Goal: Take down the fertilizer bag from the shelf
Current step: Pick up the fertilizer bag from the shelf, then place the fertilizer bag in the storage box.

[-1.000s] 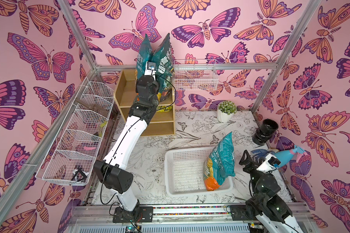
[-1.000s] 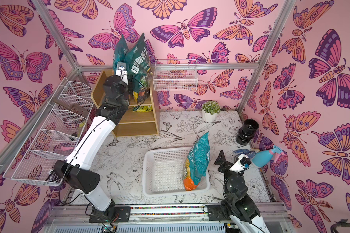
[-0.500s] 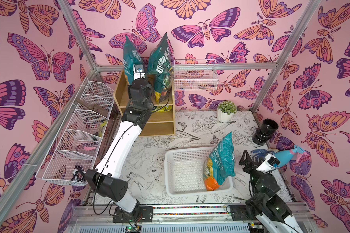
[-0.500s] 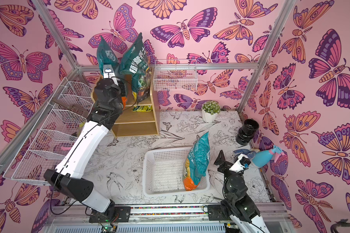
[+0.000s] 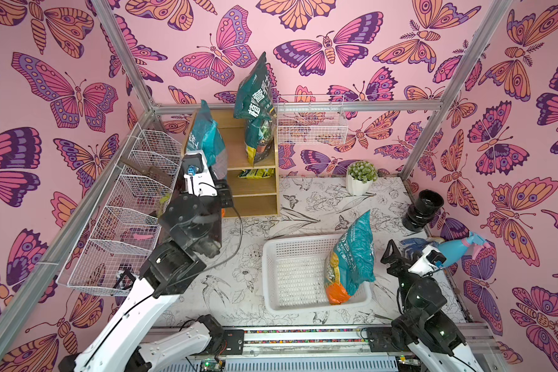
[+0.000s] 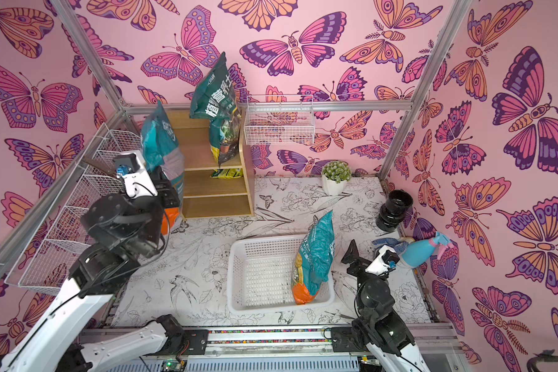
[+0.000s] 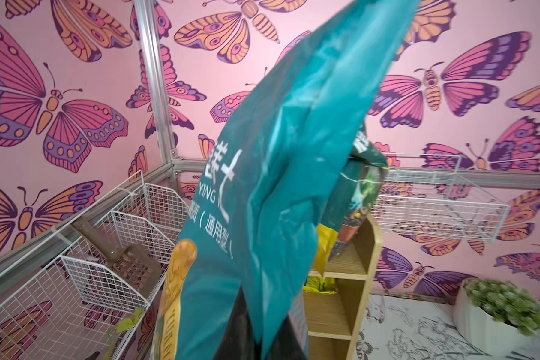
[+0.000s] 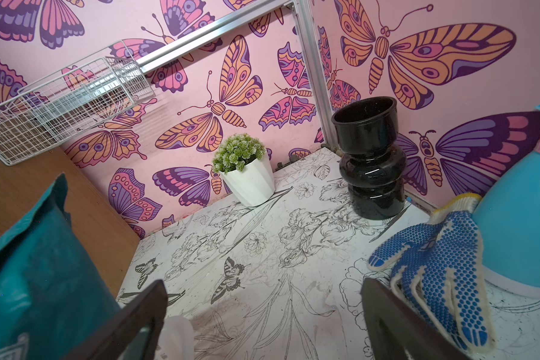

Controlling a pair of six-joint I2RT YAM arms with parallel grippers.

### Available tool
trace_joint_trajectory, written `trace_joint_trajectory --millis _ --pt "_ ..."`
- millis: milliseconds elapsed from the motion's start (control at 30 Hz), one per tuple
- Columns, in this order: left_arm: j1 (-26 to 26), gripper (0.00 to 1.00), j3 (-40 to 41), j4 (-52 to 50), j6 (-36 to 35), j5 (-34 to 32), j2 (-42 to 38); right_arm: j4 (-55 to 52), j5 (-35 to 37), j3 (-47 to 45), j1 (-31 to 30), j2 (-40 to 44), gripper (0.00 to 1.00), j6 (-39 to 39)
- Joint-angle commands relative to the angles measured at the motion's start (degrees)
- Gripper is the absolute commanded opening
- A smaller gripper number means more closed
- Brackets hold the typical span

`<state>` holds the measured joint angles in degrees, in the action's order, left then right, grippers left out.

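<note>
While the shelf [image 5: 255, 188] stands upper centre in both top views, the fertilizer bag [image 6: 158, 145] is held before its left panel, pinched by the left gripper [image 6: 167, 193]. Its orange base [image 6: 168, 222] is shown in a top view, not from the left wrist, where fingers are visible. The right gripper [image 8: 262, 321] is spread, empty.

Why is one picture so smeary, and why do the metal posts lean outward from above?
Left wrist view: the teal bag fills the frame up close and looks soft; the potted plant is smeared, likely motion. Right wrist view: the black vase is crisp. In both top views the frame posts splay outward, a wide-lens effect.
</note>
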<state>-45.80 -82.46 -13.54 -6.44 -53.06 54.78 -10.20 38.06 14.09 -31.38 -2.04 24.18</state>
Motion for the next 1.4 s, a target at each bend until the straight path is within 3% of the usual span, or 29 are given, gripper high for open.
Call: trace_joint_trajectory --millis 0,200,500,800,1200,1367 --pt "-5.52 0.00 -1.14 7.48 -2.67 -9.87 -0.55 -1.94 0.17 1.59 -0.35 0.17 0.99 0.29" --pt "-13.16 0.00 5.52 7.80 5.77 -19.78 -0.58 -2.26 0.71 1.25 -0.35 1.65 0.99 0.47" --pt "-22.65 0.00 18.18 9.57 21.11 -16.74 -2.33 -1.38 -0.84 0.59 -0.35 1.25 0.99 0.52" --pt "-30.83 0.00 22.77 20.48 19.10 -15.99 1.70 -3.77 -2.42 2.17 -0.36 1.30 0.99 1.39" --pt "-35.27 0.00 30.56 35.09 18.57 -12.20 8.96 -24.82 -21.55 22.97 -0.36 -3.00 0.99 8.36" --pt "-36.16 0.00 34.93 45.64 16.44 -10.62 11.41 -26.03 -20.96 22.92 -0.38 -0.61 0.99 8.95"
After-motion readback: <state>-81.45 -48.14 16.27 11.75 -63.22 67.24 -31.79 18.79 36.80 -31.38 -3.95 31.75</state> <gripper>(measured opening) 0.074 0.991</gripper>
